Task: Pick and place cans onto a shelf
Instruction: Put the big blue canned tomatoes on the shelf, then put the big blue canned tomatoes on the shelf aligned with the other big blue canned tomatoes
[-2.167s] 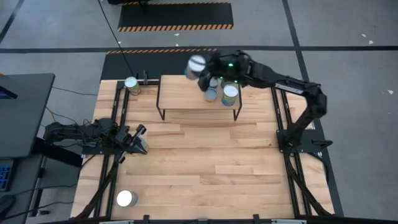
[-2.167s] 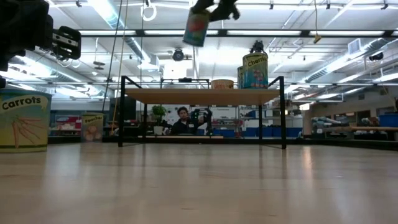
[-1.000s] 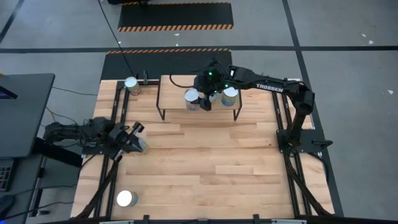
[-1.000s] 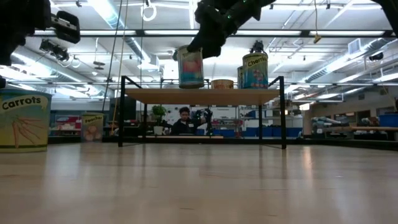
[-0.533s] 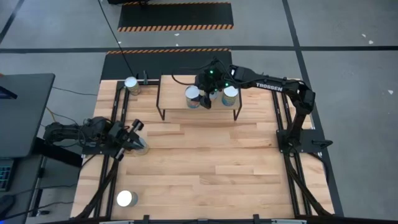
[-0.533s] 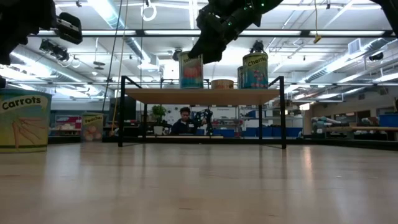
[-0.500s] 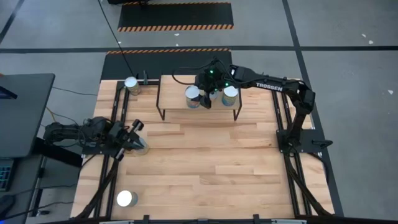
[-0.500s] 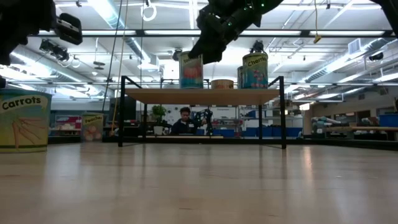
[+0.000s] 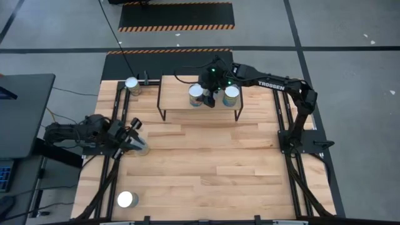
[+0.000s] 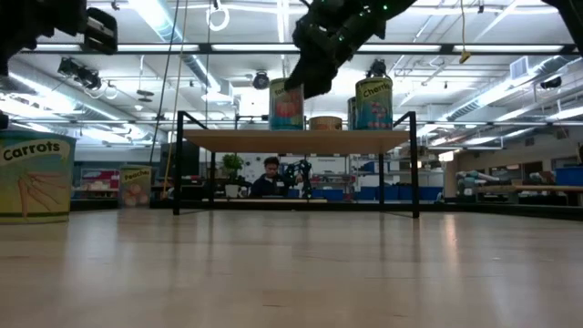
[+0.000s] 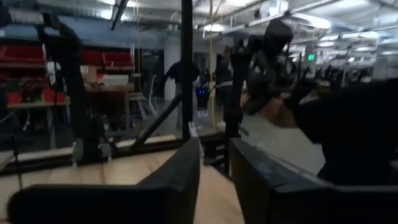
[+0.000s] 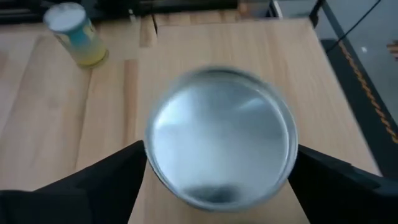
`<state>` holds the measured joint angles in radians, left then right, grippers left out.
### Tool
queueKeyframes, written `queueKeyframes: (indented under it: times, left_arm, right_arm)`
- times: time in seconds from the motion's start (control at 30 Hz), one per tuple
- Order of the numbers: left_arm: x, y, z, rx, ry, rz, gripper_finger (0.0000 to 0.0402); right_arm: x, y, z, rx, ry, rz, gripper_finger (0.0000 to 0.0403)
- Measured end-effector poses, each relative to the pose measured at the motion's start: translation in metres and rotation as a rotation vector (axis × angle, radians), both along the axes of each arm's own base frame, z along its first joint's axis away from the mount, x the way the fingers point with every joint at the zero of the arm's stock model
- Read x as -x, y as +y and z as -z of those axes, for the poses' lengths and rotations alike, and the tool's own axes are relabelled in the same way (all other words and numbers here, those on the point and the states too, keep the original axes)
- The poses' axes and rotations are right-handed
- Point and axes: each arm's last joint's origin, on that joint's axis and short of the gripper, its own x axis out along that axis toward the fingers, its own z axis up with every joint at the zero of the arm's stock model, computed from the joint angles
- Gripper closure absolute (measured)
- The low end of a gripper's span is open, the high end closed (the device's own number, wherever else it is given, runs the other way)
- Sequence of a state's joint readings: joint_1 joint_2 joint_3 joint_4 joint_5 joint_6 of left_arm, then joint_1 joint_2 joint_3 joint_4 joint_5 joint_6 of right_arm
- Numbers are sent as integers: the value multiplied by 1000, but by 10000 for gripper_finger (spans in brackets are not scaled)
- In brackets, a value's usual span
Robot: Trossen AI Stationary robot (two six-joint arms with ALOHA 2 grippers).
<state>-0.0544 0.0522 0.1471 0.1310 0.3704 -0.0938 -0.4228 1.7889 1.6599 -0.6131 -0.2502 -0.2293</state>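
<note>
My right gripper (image 9: 202, 95) is over the shelf (image 9: 178, 94), shut on a can with a bright silver top (image 12: 221, 143). In the low view this can (image 10: 286, 103) stands upright on the shelf board (image 10: 291, 139). A "Cherries" can (image 10: 373, 102) stands to its right. My left gripper (image 9: 134, 132) hovers open, a narrow gap between its fingers (image 11: 216, 162), above the "Carrots" can (image 10: 35, 178). That can stands on the table at the left (image 9: 143, 149). Two more cans stand on the table, at the far left (image 9: 132, 85) and the near left (image 9: 127, 199). My right gripper has one finger (image 12: 112, 180) and the other (image 12: 329, 177) on opposite sides of the can, just below its top rim (image 12: 150, 158). The fingers come from above, slanting down. The can stands upright with its bottom on the shelf board.
A low flat can (image 10: 325, 122) sits on the shelf between the two tall ones. Black frame rails (image 9: 117, 125) run along the table's left and right sides. A person (image 10: 267, 178) sits in the room beyond the table. Bare planks (image 9: 212, 169) fill the table's middle and near part.
My right gripper has brought the can down from high above the shelf onto the board. In the last second it has shifted the can a little toward the table's right edge, and the can has stayed upright.
</note>
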Motion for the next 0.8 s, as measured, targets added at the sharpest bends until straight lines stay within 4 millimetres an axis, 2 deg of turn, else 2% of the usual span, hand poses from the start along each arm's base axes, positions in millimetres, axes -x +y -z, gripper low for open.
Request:
queueKeyframes:
  times: [0.13, 0.27, 0.4, 0.5, 0.6, 0.7, 0.8]
  left_arm:
    - [3, 1, -12, 1, 29, -15, 261]
    - [-1, -1, -27, 17, 92, 7, 229]
    - [-15, -5, -36, 81, 205, -3, 212]
    - [-25, -8, -42, 105, 287, -10, 210]
    - [-30, -16, -57, 124, 359, 47, 209]
    - [-37, -28, -70, 107, 481, 82, 209]
    - [-43, -43, -81, 97, 659, 91, 209]
  right_arm:
    - [-2, 8, -17, 13, -19, -21, 24]
    - [1, 26, -42, 68, -15, -6, 24]
    - [10, 62, -75, 153, -45, -8, 24]
    - [23, 83, -99, 222, -105, 25, 24]
    - [40, 105, -117, 227, -148, 53, 24]
    - [52, 136, -127, 202, -174, 40, 26]
    - [55, 167, -125, 196, -151, 25, 27]
